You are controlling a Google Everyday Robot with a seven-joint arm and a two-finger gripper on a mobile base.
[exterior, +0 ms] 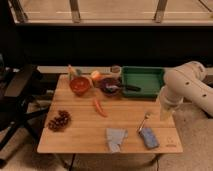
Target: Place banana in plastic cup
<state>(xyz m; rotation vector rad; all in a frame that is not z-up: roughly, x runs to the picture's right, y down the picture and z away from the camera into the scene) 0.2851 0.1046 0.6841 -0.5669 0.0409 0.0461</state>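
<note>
Wooden table (pixel 125 112) holds a green tray (pixel 142 80); the hand (pixel 165 111) hangs over the table's right edge, grip impossible to tell.

My gripper (pixel 166 111) is creamy white, at the right edge of the tan table (pixel 80 136). Beyond its jaws I see a green tray (pixel 145 76); further left, a red-orange bowl (pixel 80 85), an orange carrot (pixel 100 108) and dark red grapes (pixel 59 121).
</note>
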